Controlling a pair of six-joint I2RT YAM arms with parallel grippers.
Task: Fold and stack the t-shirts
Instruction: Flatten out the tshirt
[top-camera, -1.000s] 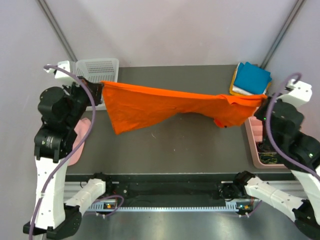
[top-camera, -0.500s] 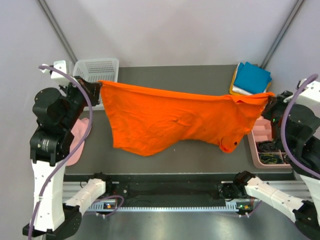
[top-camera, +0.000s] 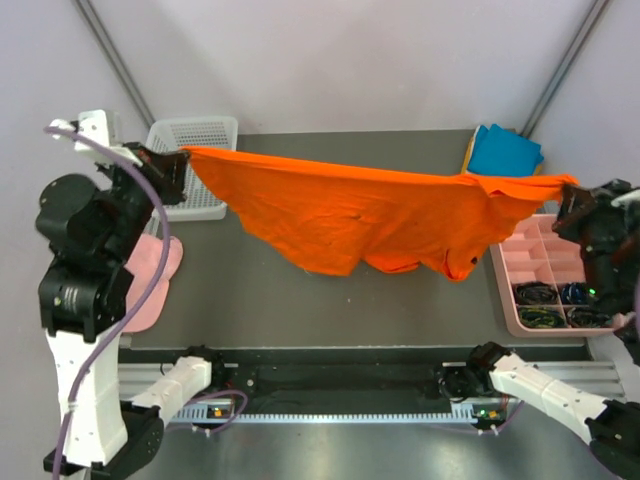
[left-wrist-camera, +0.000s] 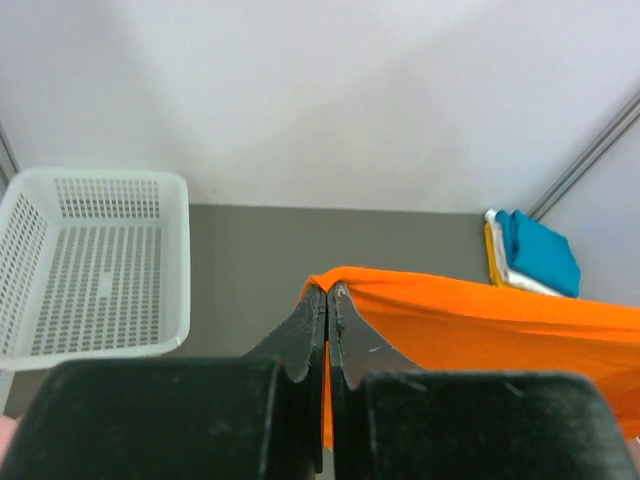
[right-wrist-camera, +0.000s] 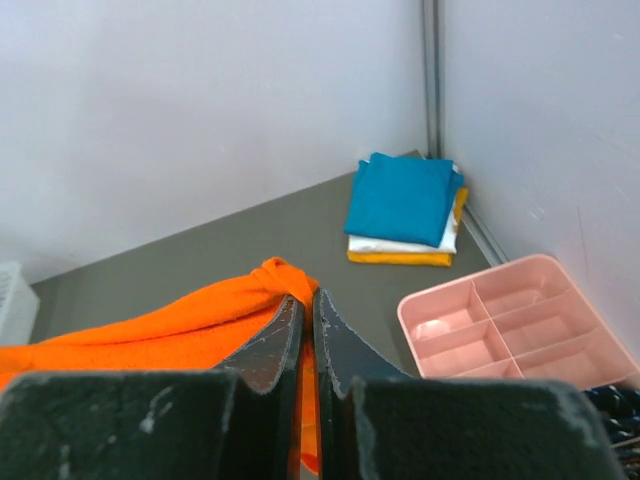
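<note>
Left claw (left-wrist-camera: 327, 295): jaws pinched fully closed on one end of the orange shirt (top-camera: 370, 215). Right claw (right-wrist-camera: 305, 300): likewise clamped, on the opposite end.

Shirt hangs taut between the two claws, above the worktop (top-camera: 330, 300), lower edge sagging. It is probably held this way to spread it flat before laying it down to fold.

Beyond right claw: stack (right-wrist-camera: 405, 200) of 3 folded shirts (teal, white, yellow), and 1 pink tray (right-wrist-camera: 520, 305) to its right.

Beyond left claw: 1 basket (left-wrist-camera: 95, 262).

Total: 4 shirts, 1 unfolded.
</note>
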